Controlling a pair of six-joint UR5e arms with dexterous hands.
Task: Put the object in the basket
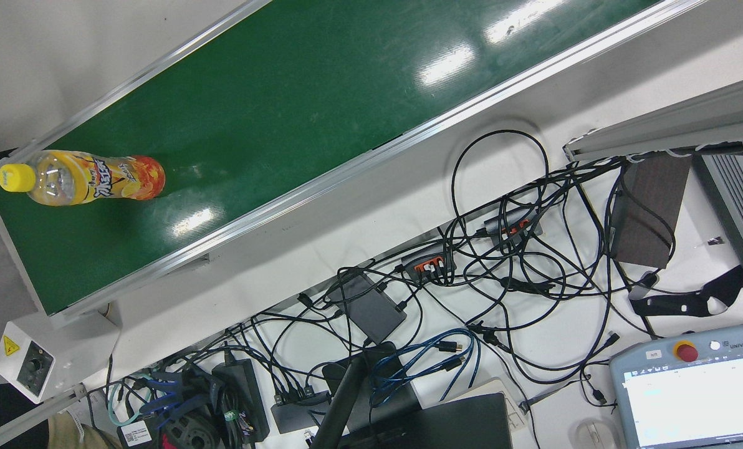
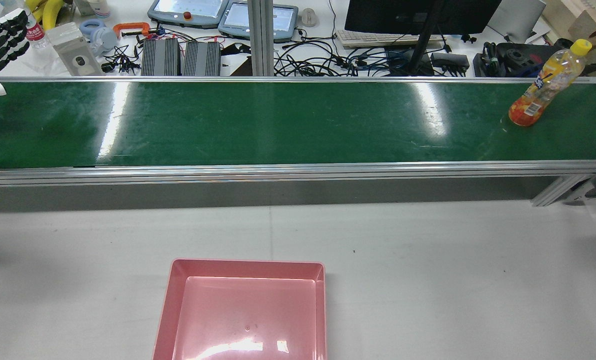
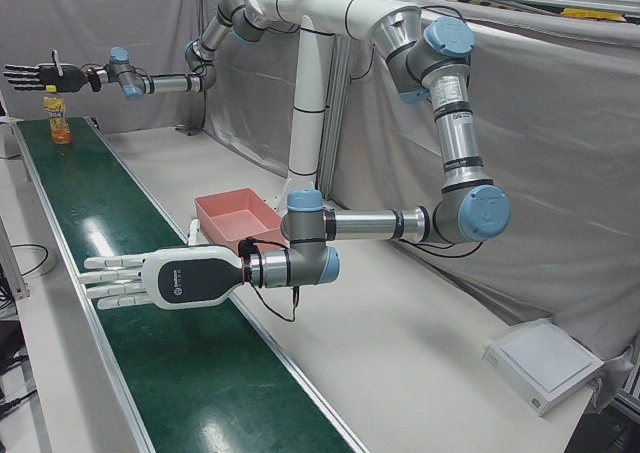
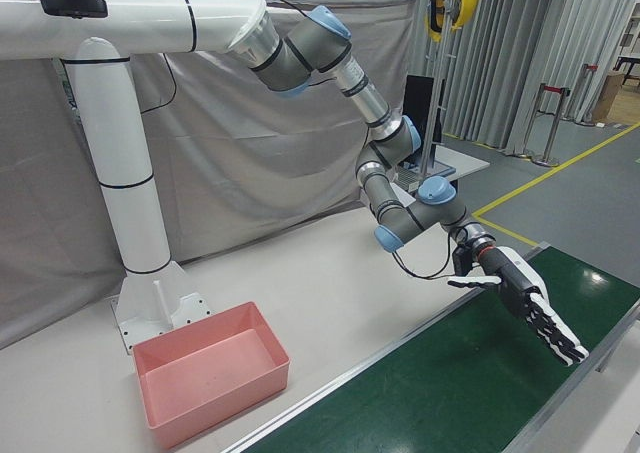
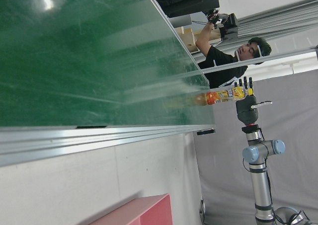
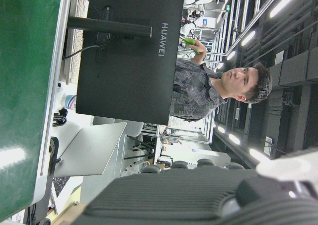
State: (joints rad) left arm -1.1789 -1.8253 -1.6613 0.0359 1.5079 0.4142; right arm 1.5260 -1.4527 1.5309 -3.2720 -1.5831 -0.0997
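Pre-grasp: bottle (image 2: 548, 85) stands upright at the belt's (image 2: 278, 125) right end, basket (image 2: 243, 310) empty. Both hands, left (image 3: 150, 278) and right (image 3: 35, 74), hover with fingers spread, holding nothing. Next, the right hand should lower and wrap the bottle.

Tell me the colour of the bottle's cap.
Yellow. The cap on the bottle shows best in the front view.

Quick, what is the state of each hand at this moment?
Left hand: open, fingers straight, holding nothing.
Right hand: open, fingers spread, holding nothing; the bottle stands on the belt.
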